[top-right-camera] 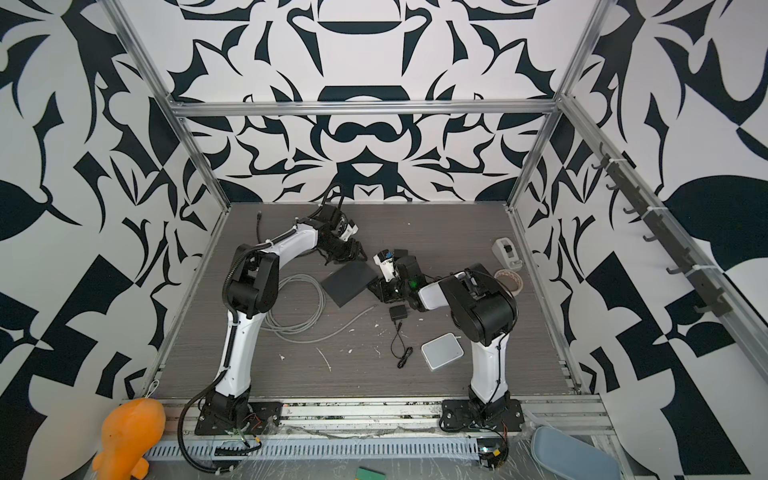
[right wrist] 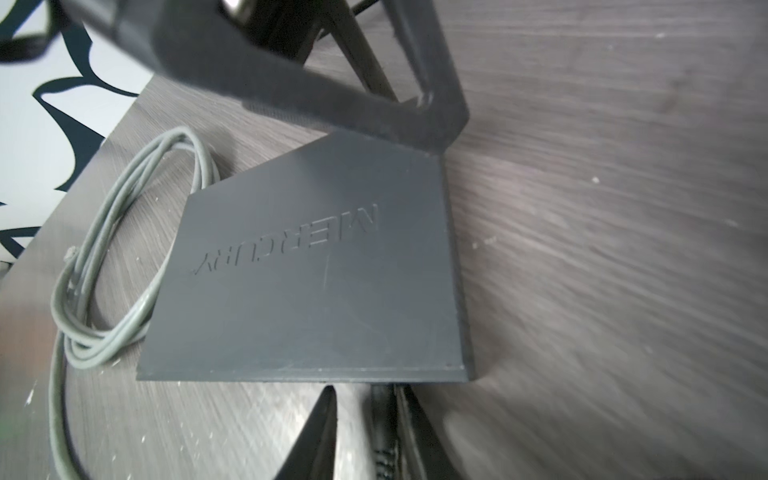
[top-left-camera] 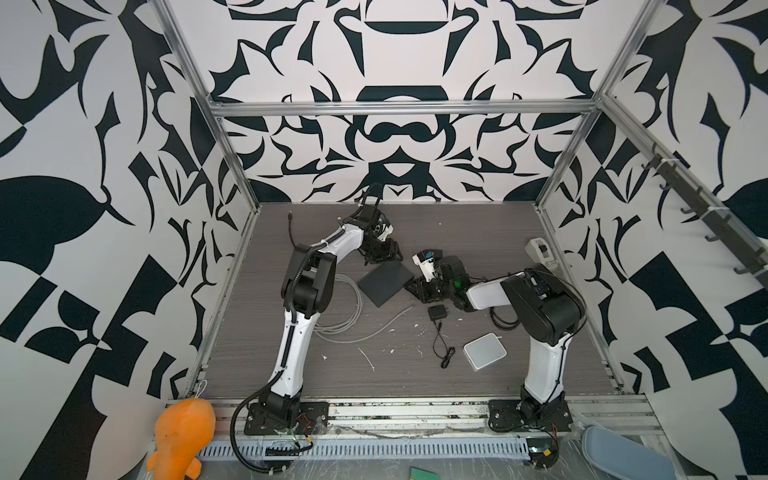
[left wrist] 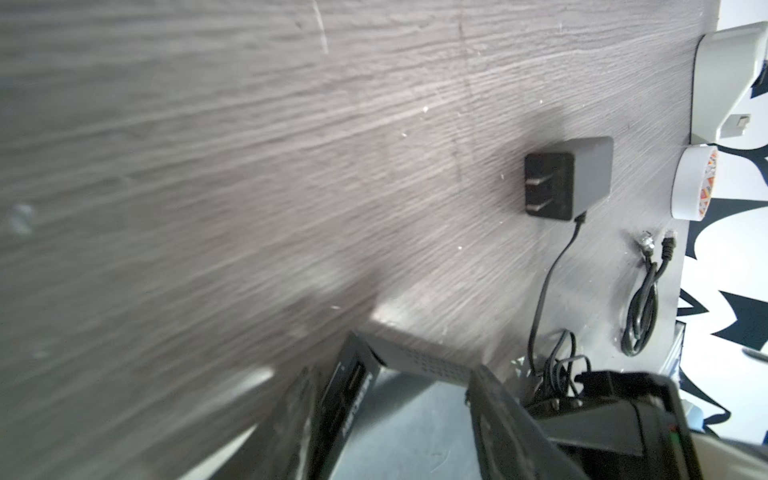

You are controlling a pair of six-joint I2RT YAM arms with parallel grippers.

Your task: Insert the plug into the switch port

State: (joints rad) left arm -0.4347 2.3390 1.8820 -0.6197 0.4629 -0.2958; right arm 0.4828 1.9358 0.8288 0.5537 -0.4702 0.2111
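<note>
Right pincer (right wrist: 365, 409): released. The jaws stand apart at the near edge of the switch, low over the tabletop (right wrist: 602, 249).
Fingers (right wrist: 320, 440): one lies against the plug's lead and the opposite one stands clear of it. Nothing is clamped.
Plug (right wrist: 380, 401): black, between the fingers, with its nose at the near edge of the switch. Whether it is fully seated cannot be told.
Port: on the edge face turned away from the right wrist camera, so it is hidden.
Switch (right wrist: 316, 270): flat black box lying flat in the middle of the tabletop, between the two arms.
Left pincer (left wrist: 415, 365): opening around the far corner of the switch, with a finger at each side. It does not serve as the brace.
Step (judged): the end of insertion, with the plug let go at the port.
Procedure: first confirm that the plug is home. If it stands proud, close on the plug body, not the lead, and push along the port axis, parallel to the tabletop. Retreat straight back along the lead with both fingers clear of it. Brace the switch until the right pincer is away.
Risk: a finger that snags the lead can pull the plug out. A skewed push can slide the switch.
Adapter (left wrist: 582, 178): lies well apart from the switch. Its thin lead runs toward the right pincer, but the join is hidden.
Grey cable (right wrist: 93, 355): coiled just beside the switch and apart from the plug. Leave it alone.
</note>
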